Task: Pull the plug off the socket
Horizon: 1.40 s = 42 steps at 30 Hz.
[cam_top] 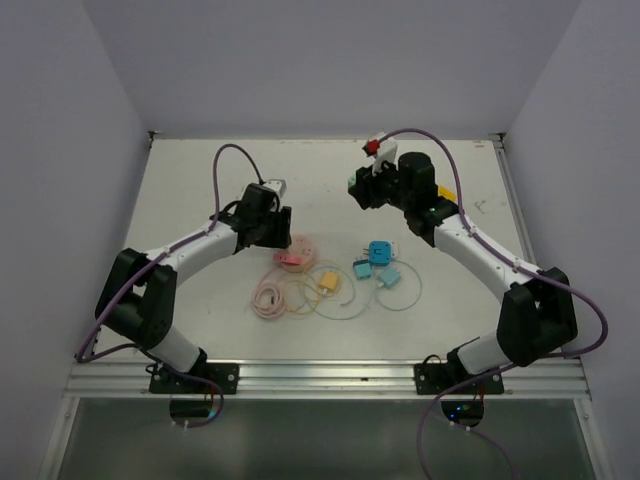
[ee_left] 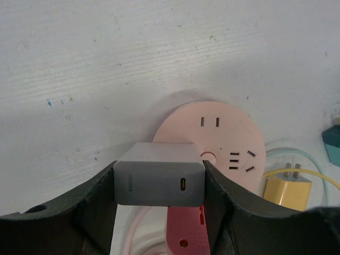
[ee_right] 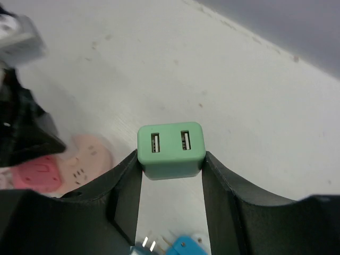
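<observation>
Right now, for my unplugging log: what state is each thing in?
left gripper: shut on grey charger.
grey charger: over socket; seated or lifted, cannot tell.
socket: visible slots empty.
right gripper: shut on green charger.
green charger: held above the table, ports empty.
yellow plug: unplugged, lying on table.
blue plugs: unplugged, lying on table.

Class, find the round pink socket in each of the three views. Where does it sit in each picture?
Top external: socket mid-table, just left of centre.
Left wrist: socket right of centre, behind the grey charger.
Right wrist: socket lower left, blurred, left of the green charger.
Shared landmark: the red piece beside it.
</observation>
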{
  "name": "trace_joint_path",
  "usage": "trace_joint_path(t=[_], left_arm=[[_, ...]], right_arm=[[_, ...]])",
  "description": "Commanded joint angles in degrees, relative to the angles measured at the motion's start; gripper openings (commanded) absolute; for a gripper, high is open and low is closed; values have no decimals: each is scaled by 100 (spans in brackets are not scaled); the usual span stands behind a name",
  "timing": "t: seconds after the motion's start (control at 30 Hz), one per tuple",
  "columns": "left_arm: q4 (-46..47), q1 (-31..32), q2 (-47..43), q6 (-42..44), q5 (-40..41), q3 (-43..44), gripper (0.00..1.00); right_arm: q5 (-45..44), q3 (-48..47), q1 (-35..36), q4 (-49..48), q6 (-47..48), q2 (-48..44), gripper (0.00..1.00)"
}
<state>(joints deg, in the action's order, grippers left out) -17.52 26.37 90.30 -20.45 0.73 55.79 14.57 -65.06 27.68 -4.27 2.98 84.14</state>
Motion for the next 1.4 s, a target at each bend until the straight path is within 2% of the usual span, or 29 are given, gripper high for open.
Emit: trace_joint_path(t=[0.0, 0.3, 0.4, 0.6, 0.7, 0.8, 0.83, 0.9, 0.93, 1.17, 1.37], left_arm=[[-1245, -53, 383, 32, 138, -130, 0], [-1377, -53, 234, 207, 410, 46, 0], [-1394, -53, 207, 331, 498, 90, 4], [-1342, -44, 339, 577, 454, 274, 9], [-1298, -44, 418, 682, 437, 397, 12], [-1307, -35, 497, 726, 445, 476, 13], [-1307, -27, 523, 726, 445, 503, 13], [-1272, -9, 524, 726, 445, 503, 13], [-1263, 0, 506, 735, 437, 494, 13], [-1052, 8, 260, 674, 437, 389, 6], [-806, 17, 32, 586, 305, 248, 1]], right_arm=[[-962, 283, -333, 831, -254, -20, 0], [-2493, -1068, -948, 3351, -755, 1236, 0], [-2774, -1386, -1063, 3748, -852, 1692, 0], [-2661, -1571, -1414, 4127, -1028, 2325, 0], [-2442, -1650, -1573, 4162, -1063, 2563, 19], [-2371, -1703, -1626, 4189, -1080, 2643, 28], [-2353, -1703, -1634, 4189, -1089, 2652, 38], [-2327, -1677, -1643, 4180, -1124, 2590, 50], [-2292, -1651, -1643, 4137, -1133, 2503, 61], [-1950, -1396, -1643, 3891, -1256, 1705, 88], [-879, -878, -1494, 3206, -1606, 860, 96]])
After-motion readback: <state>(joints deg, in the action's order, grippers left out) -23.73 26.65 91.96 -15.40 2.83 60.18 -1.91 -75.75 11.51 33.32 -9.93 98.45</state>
